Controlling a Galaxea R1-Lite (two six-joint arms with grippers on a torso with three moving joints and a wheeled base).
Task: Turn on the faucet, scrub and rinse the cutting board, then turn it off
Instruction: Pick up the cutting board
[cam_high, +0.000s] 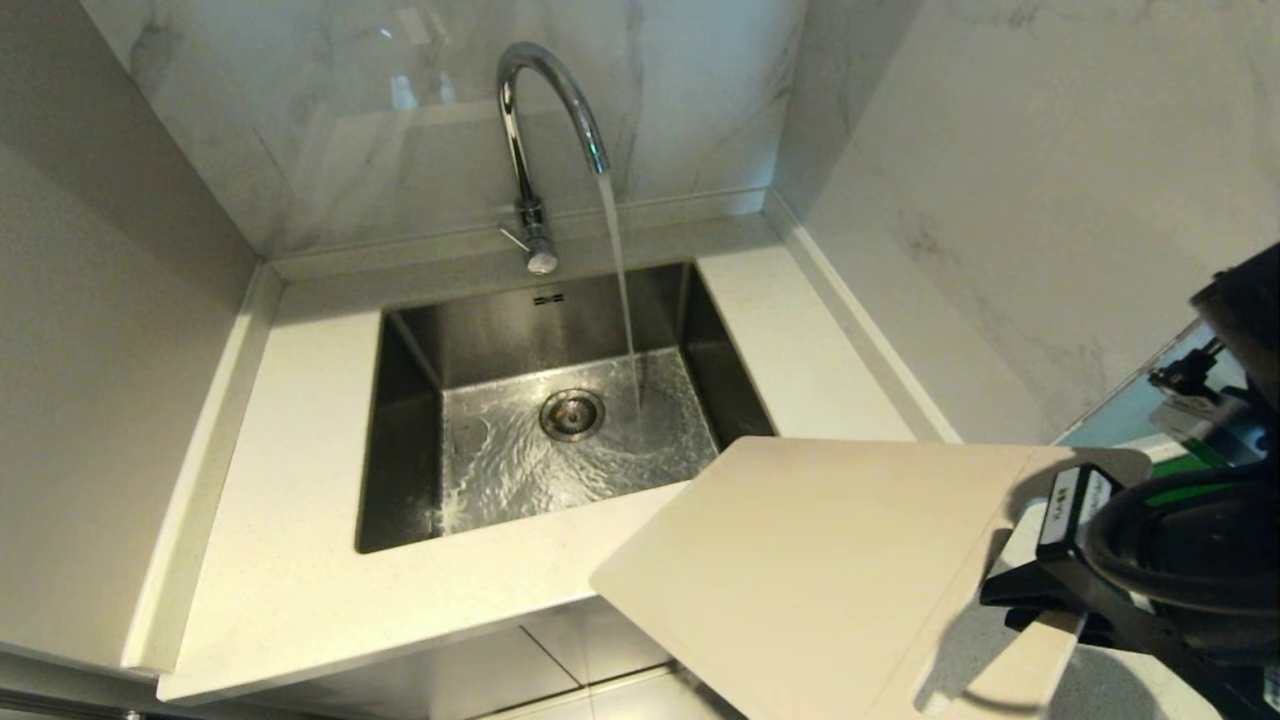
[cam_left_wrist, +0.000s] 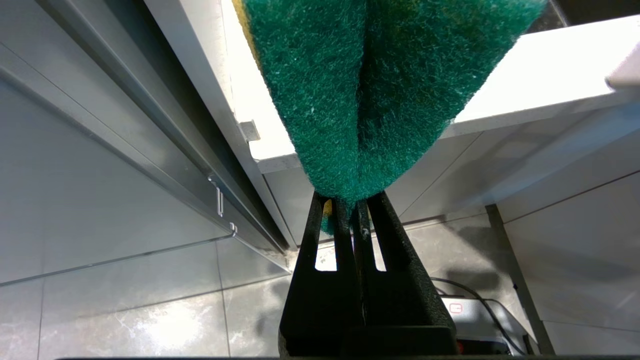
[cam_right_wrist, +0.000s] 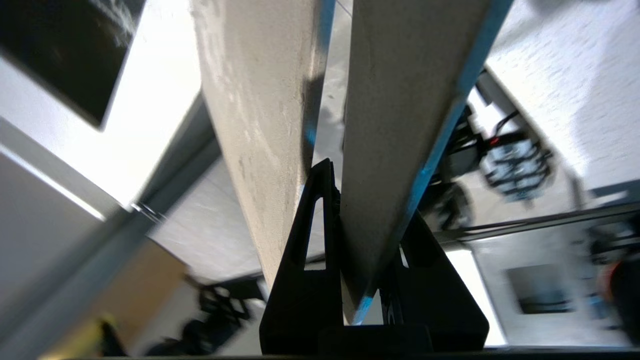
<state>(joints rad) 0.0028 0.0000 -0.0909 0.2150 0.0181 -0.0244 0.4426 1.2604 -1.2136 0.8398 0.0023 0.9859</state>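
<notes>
The chrome faucet (cam_high: 530, 120) stands behind the steel sink (cam_high: 400, 420), and a stream of water (cam_high: 622, 290) runs from its spout into the basin. The cream cutting board (cam_high: 820, 580) hangs slightly tilted over the counter's front right corner, clear of the water. My right gripper (cam_high: 1035, 595) is shut on the board's handle strip (cam_right_wrist: 395, 125). One finger (cam_right_wrist: 320, 210) passes through the handle slot. My left gripper (cam_left_wrist: 350, 200) is out of the head view, in front of the counter and above its top, shut on a green scouring sponge (cam_left_wrist: 370, 90).
White countertop (cam_high: 300, 520) surrounds the sink, with marble walls behind and on the right, and a plain grey panel on the left. The drain (cam_high: 572, 413) sits mid-basin in rippling water. A glass panel (cam_left_wrist: 125, 210) and tiled floor (cam_left_wrist: 150, 320) lie below the left gripper.
</notes>
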